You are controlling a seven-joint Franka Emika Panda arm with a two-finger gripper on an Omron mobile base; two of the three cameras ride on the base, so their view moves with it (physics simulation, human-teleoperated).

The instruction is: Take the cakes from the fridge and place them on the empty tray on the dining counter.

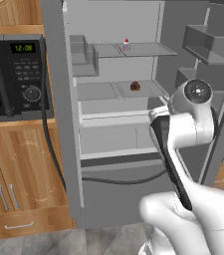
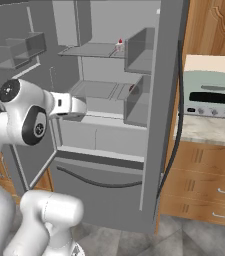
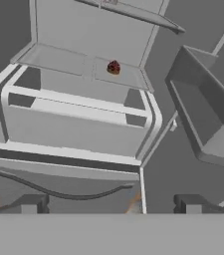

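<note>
The grey fridge (image 1: 114, 135) stands open in front of me, both doors swung wide. The white slice with a red cherry (image 1: 126, 45) (image 2: 119, 45) sits on the upper inner shelf. One shelf below rests the dark brown-red round cake (image 1: 135, 86) (image 3: 113, 67), half hidden by a door bin in the right base view (image 2: 132, 88). My gripper (image 3: 111, 203) is open and holds nothing; it faces into the fridge, well short of the shelves and above the round cake's level. The hand (image 2: 74, 106) hovers higher than the lower drawers. The blue tray and the dining counter are out of view.
A black microwave (image 1: 14, 74) sits left of the fridge over wooden cabinets (image 1: 24, 169). A pale toaster oven (image 2: 211, 95) rests on the counter to the right. Door bins (image 3: 208, 114) jut in on the right side of the opening, close to my hand.
</note>
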